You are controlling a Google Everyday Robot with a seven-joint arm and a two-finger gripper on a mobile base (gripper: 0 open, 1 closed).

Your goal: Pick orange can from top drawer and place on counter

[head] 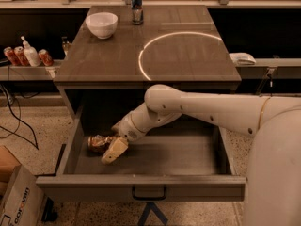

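Note:
The orange can (pixel 96 143) lies on its side at the left of the open top drawer (pixel 141 187), which is pulled out below the counter (pixel 108 55). My gripper (pixel 112 149) is down inside the drawer at the can's right end and touches or nearly touches it. My white arm reaches in from the right across the drawer. The counter carries a bright white arc (pixel 143 55).
A white bowl (pixel 101 24) and a tall blue-and-silver can (pixel 136 5) stand at the back of the counter. Red cans (pixel 14 55) and a white bottle (pixel 30 54) sit on a low shelf at left. A cardboard box (pixel 19 201) stands on the floor at lower left.

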